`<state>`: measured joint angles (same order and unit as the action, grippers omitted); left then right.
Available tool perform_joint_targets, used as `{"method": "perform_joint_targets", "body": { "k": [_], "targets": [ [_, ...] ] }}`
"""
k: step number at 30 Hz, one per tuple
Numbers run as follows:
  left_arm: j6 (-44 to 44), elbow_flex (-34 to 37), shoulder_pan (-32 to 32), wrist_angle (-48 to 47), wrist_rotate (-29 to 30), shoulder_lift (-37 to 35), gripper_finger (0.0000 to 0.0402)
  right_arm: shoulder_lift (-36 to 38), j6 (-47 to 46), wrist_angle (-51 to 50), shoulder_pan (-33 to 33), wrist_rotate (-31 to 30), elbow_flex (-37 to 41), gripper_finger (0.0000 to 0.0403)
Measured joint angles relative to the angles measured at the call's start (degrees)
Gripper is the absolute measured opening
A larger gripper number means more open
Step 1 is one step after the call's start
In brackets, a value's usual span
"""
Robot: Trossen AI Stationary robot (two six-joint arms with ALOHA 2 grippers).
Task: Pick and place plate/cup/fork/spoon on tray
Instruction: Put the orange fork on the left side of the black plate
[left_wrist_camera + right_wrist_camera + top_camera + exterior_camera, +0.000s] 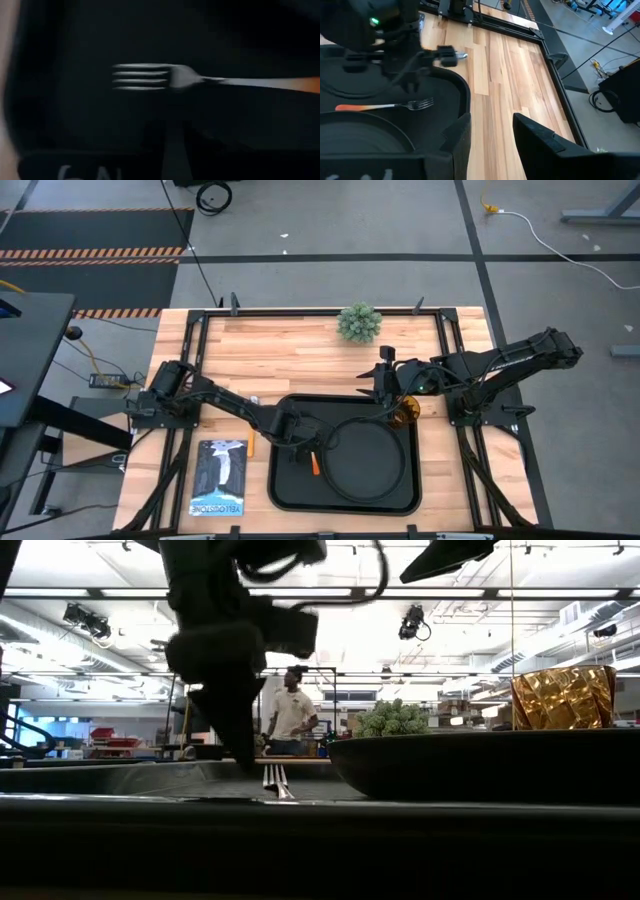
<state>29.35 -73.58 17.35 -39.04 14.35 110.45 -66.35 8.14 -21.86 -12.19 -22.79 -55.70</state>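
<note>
The orange-handled fork (313,463) lies flat on the floor of the black tray (290,490), left of the round black plate (365,465), which also rests on the tray. My left gripper (172,150) hovers just above the fork (165,77), slightly open and empty. The amber cup (405,410) stands at the tray's far right corner; the plate (480,765) hides its base. My right gripper (492,135) is partly open and empty beside the cup. The spoon's orange handle (251,443) lies on the wood left of the tray.
A green potted plant (360,322) stands at the table's far edge. A dark booklet (220,477) lies near the front left. Bare wood shows between the tray and the far edge. A person (292,712) stands in the room beyond the table.
</note>
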Motion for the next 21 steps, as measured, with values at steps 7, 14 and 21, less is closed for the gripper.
{"method": "perform_joint_targets", "body": {
  "k": [7, 14, 21],
  "targets": [
    [3.0, 0.0, -3.2, -1.8, 2.4, 0.2, 0.0068, 0.0, 0.0, 0.1, 0.0, 0.0, 0.0, 0.0153],
    [3.0, 0.0, -5.4, -1.7, 4.5, 0.2, 0.0054, 0.0, 0.1, 0.0, 0.0, 0.0, 0.0, 0.0153],
    [4.2, 0.0, -6.2, -3.2, 3.1, 0.2, 0.0046, 0.0, 0.5, 0.3, 0.0, 0.0, 0.0, 0.0153]
  ]
}}
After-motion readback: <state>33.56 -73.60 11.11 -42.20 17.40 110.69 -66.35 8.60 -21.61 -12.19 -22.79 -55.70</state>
